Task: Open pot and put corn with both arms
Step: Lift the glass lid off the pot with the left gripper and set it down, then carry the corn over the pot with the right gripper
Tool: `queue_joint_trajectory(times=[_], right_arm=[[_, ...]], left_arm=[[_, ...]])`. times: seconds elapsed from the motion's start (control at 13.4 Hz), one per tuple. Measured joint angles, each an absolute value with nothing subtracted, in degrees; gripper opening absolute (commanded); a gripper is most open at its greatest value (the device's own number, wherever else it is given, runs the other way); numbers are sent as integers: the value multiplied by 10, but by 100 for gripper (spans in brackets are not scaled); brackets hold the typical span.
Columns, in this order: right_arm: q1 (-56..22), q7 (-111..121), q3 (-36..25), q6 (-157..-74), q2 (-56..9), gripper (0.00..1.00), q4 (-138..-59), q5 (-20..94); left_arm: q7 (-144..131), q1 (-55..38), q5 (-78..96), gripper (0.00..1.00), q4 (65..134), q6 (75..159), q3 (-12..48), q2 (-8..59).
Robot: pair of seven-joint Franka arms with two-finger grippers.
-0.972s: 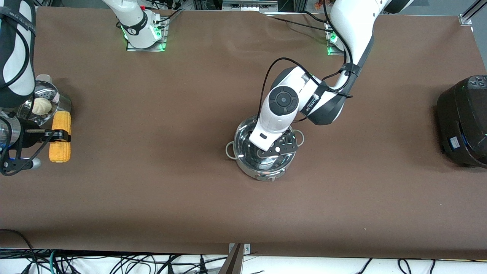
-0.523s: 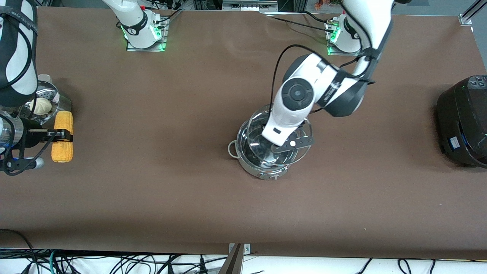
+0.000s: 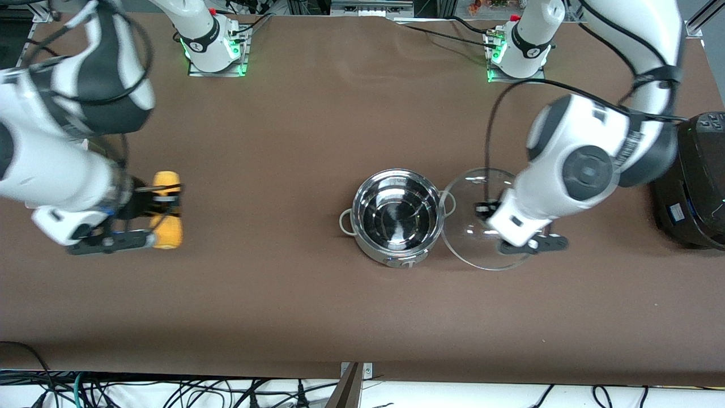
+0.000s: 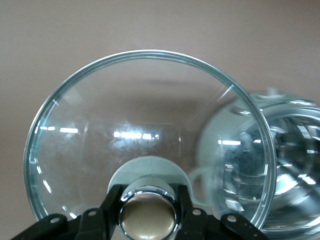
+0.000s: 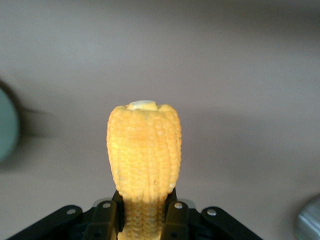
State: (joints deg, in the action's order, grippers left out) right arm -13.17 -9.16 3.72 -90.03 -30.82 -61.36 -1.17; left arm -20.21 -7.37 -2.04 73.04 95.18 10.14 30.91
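Note:
The steel pot stands open at mid-table, with nothing in it. My left gripper is shut on the beige knob of the glass lid. It holds the lid over the table beside the pot, toward the left arm's end. In the left wrist view the lid fills the picture, with the pot showing past its rim. My right gripper is shut on the yellow corn and holds it over the table toward the right arm's end. In the right wrist view the corn sticks out between the fingers.
A big black rice cooker stands at the left arm's end of the table, close to the left arm's elbow. The right arm covers the table's corner at its own end.
My left gripper lifted the lid off the pot and carried it toward the left arm's end. My right gripper moved with the corn toward the pot.

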Motion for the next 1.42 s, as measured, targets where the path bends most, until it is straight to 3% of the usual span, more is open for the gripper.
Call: queue_joint_trajectory(times=[0.37, 0.9, 1.2, 1.42], right_arm=[[-208, -189, 37, -1034, -339, 25, -614, 37], [-294, -325, 39, -1176, -389, 24, -615, 69], [-311, -346, 65, -1231, -427, 24, -615, 76], [-322, -362, 70, -1266, -446, 24, -615, 79]], left_arm=[[-81, 9, -21, 0, 816, 968, 102, 272], [21, 83, -21, 0, 1071, 1220, 102, 214], [38, 108, -21, 0, 1177, 1352, 102, 214], [38, 107, -21, 0, 1217, 1390, 103, 222]])
